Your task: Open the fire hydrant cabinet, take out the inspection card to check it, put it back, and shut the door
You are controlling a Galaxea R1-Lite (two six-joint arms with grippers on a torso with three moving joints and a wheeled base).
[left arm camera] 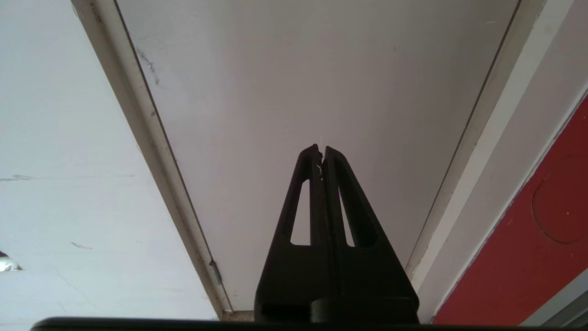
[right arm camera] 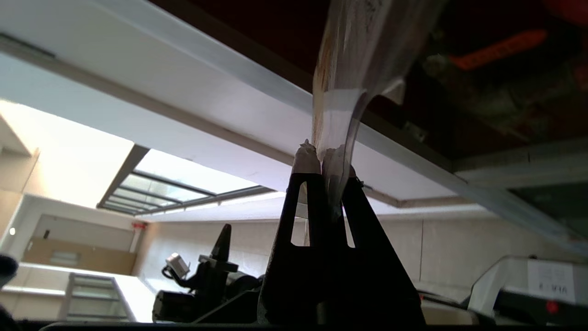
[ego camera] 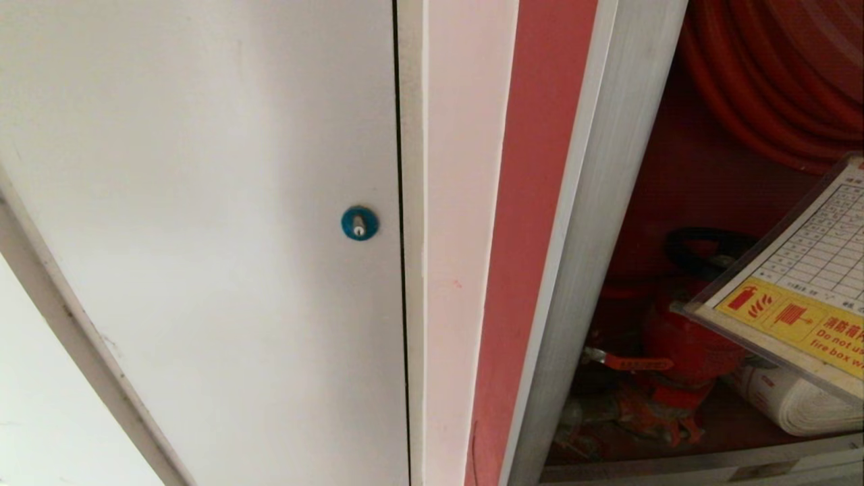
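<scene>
So the inspection card (ego camera: 803, 290) is out in front of the open fire hydrant cabinet (ego camera: 594, 236), tilted, a flat sheet in a clear plastic sleeve with a fine printed grid and a yellow band at its lower end; red hydrant pictograms sit on that band plus red writing, of which I can only make out "fire box" and part of "Do not". The right gripper (right arm camera: 327, 158) is clenched on one edge of the card's sleeve, black fingers pinching the glossy plastic, seen from the right wrist camera. Behind the card: a red valve (ego camera: 682, 344) with a black handwheel, a white rolled hose (ego camera: 796, 401) on the cabinet floor just beside the valve, and coils of red hose (ego camera: 776, 88) above. The cabinet's brushed aluminium frame edge runs alongside the card with some open room between. Further out from the cabinet, past a red strip of wall, is a plain white panel (ego camera: 202, 236) with a blue round lock (ego camera: 359, 223). The left gripper (left arm camera: 321, 151) points at that panel, fingers closed on nothing.
</scene>
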